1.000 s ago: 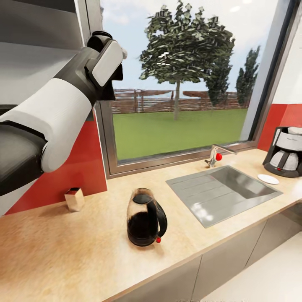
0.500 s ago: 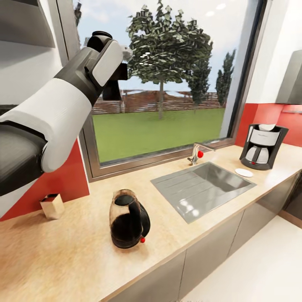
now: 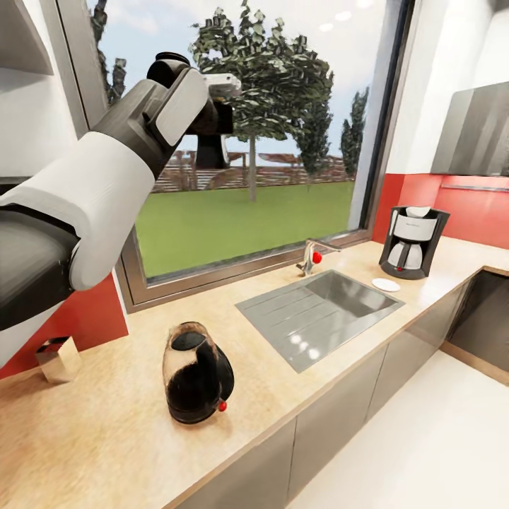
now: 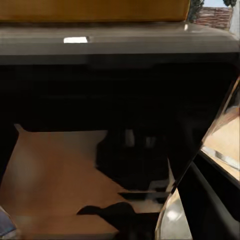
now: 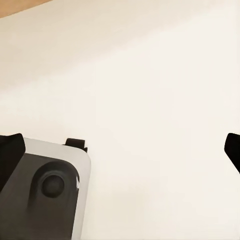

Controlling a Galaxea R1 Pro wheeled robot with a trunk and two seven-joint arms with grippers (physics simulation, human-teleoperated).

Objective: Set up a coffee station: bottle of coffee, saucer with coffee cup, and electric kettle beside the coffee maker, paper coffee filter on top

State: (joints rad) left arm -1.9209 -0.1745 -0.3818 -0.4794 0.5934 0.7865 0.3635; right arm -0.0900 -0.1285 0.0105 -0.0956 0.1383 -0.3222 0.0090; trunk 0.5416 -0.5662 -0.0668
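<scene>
Against the earlier frames the whole head view is seen to have swung: the coffee maker [image 3: 412, 242] and the saucer [image 3: 386, 284] are now shown further in from the picture's right edge, and the electric kettle [image 3: 197, 373] lower and more to the left. This is a shift of the camera; the things themselves are not seen to have been moved. The dark piece at the end of the raised left arm [image 3: 106, 184] is now shown more fully against the window [image 3: 254, 127].

The left tool [image 3: 212, 145] is hidden mostly behind the forearm, so whether it is released or clenched cannot be told. In the left wrist view dark, blurred shapes over a tan surface are hard to make out. In the right wrist view the right tool's two dark fingertips [image 5: 11, 152] are seen spread wide apart at opposite edges, nothing held between them, over a pale floor.

The kettle is stood upright on the worktop [image 3: 297, 396], its long axis vertical, its handle turned toward the sink [image 3: 318, 311]. The coffee maker is stood upright well apart, beyond the sink, with the saucer lying flat just beside its base. A small box [image 3: 58, 358] is seen whole below the arm.
</scene>
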